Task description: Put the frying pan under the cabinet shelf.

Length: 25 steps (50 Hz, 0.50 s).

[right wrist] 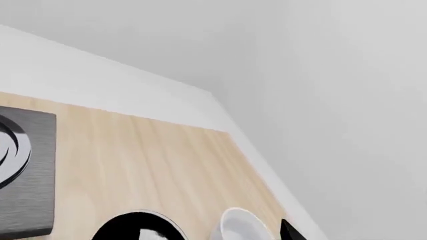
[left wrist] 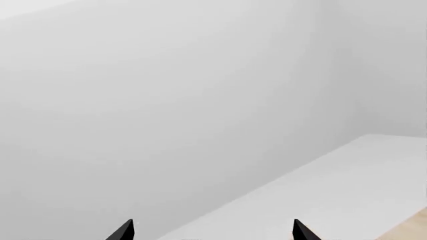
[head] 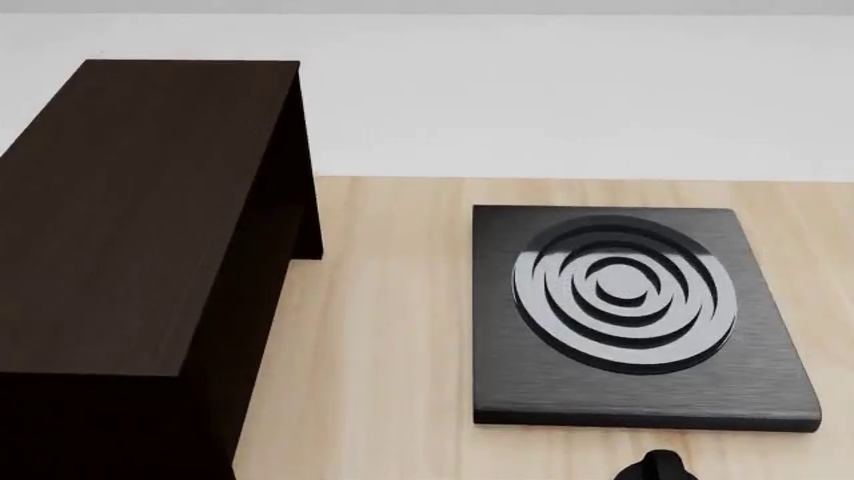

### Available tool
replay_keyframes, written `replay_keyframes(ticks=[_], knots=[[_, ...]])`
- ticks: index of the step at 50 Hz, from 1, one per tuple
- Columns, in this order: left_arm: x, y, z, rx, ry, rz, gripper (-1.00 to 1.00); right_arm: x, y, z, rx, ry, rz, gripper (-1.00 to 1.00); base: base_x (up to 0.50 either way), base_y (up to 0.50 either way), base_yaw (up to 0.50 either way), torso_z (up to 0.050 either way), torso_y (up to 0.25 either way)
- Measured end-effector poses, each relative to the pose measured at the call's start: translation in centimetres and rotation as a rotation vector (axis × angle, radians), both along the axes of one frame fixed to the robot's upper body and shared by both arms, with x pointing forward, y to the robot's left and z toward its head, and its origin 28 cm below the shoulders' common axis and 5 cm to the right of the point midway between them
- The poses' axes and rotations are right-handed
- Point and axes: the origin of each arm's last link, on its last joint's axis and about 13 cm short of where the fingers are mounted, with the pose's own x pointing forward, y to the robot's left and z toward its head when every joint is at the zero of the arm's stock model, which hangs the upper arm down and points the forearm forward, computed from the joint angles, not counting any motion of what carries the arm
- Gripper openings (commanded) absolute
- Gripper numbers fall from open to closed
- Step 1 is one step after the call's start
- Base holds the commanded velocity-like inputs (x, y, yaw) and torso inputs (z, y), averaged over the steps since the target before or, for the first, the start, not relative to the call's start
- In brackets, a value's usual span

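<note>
Evidently still pre-grasp: frying pan point(right wrist: 137, 226) unheld near worktop's point(head: 387, 330) right edge, left gripper point(left wrist: 212, 231) spread and empty, right gripper's opening indeterminable; next, reach and grip, then carry toward cabinet shelf point(head: 134, 210).

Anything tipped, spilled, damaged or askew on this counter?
Nothing stands out. The cabinet shelf stands upright and the square black plate lies flat on the wooden counter. The frying pan is only partly in view.

The frying pan point(right wrist: 137, 227) and white pot point(right wrist: 241, 226) are lying half cut off; the cabinet shelf point(head: 127, 230) is running past the edge.
</note>
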Motion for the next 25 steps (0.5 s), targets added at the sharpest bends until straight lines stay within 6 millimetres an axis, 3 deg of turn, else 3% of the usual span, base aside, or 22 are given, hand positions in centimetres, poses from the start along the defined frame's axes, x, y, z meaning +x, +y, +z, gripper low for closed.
replay_keyframes(ticks=[25], knots=[[0.1, 0.0, -0.4, -0.004, 0.011, -0.005, 1.0, 1.5, -0.1, -1.5, -0.026, 0.117, 0.011, 1.0, 0.0, 0.0, 0.0, 0.0, 0.0]])
